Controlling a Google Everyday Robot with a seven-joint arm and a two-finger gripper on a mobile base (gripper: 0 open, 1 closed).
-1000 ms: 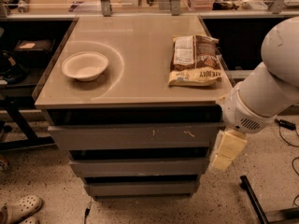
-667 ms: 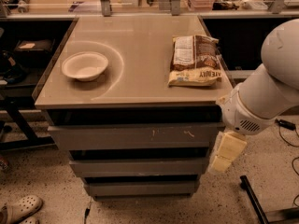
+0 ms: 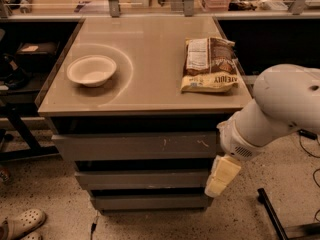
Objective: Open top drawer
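Three grey drawer fronts are stacked under the tabletop (image 3: pixel 150 39), each set a little further back than the one above. The top drawer (image 3: pixel 125 147) is found directly beneath the tabletop edge, separated from it by a dark gap; its flat, handle-less front is marked by small whitish scratches right of centre. None of its inside is exposed. The middle drawer (image 3: pixel 142 179) and the bottom drawer (image 3: pixel 150 202) are seen below it, both with plain fronts.

On the tabletop, a pale bowl (image 3: pixel 91 70) is placed towards the left, upright. A printed bag (image 3: pixel 210 64) is laid flat towards the right, well apart from the bowl and near the right edge.

The white arm (image 3: pixel 280 109) is brought in from the right, below the level of the tabletop. The cream-coloured tool (image 3: pixel 222 176) is hung from its end, pointed downward and slightly to the left, just beside the right ends of the top and middle drawers. Whether the tool is open or closed cannot be told, and contact with any drawer front cannot be confirmed. A light sandal (image 3: pixel 20 224) is seen on the speckled floor (image 3: pixel 55 196) at the lower left.
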